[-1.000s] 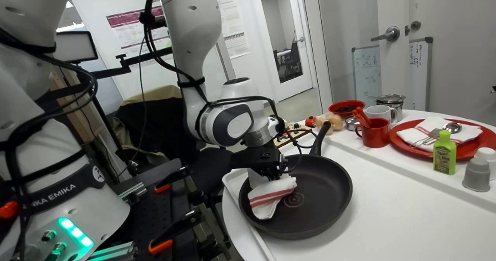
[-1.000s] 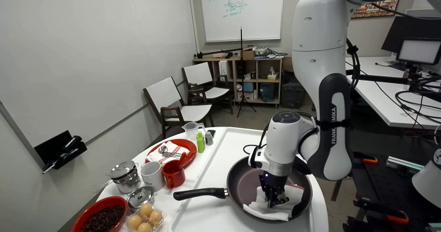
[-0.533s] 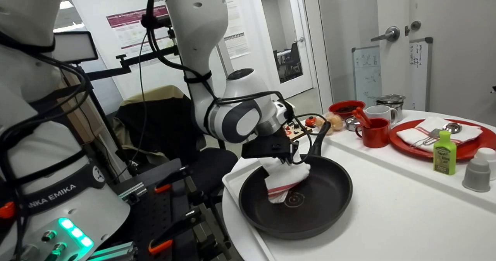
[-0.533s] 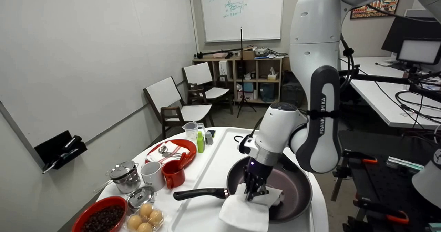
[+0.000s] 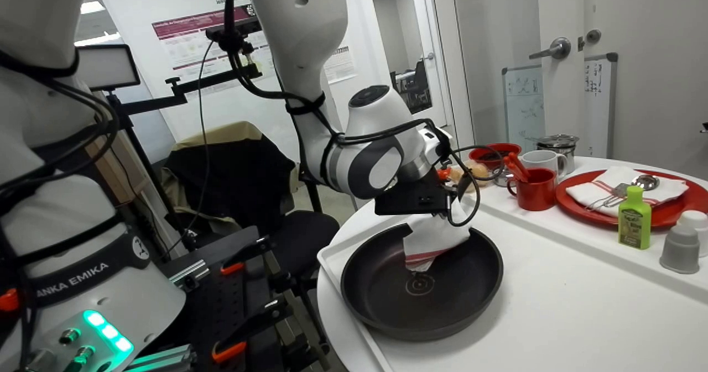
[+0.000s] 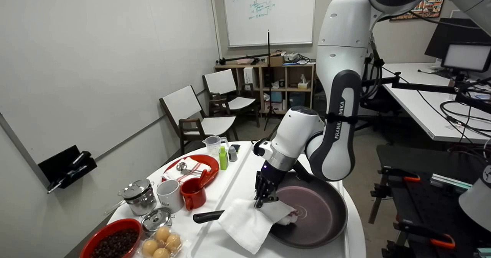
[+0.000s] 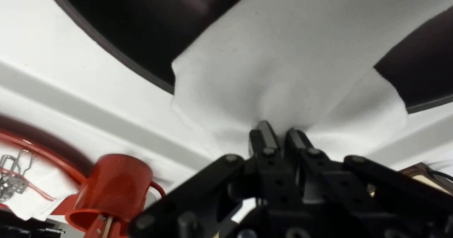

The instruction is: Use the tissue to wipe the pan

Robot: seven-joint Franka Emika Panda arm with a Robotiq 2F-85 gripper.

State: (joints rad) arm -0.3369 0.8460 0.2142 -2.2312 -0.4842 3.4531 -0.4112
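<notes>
White cloth (image 6: 244, 224), red-striped at one end (apparently the task's tissue), is pinched between the tips of a black gripper (image 7: 280, 129). Part of it hangs into the black frying pan (image 5: 381, 303); the rest spreads past the rim, hiding part of the handle (image 6: 208, 216) in an exterior view. Pulling toward the handle could miss the pan's floor, or snag and drag the pan, which nothing seems to brace; a shallow hold might let the cloth slip.

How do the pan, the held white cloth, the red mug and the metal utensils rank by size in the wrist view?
Largest to smallest:
1. Pan and held white cloth: order unsure; both run out of frame and overlap.
2. Red mug.
3. Metal utensils, partly cut off.
</notes>
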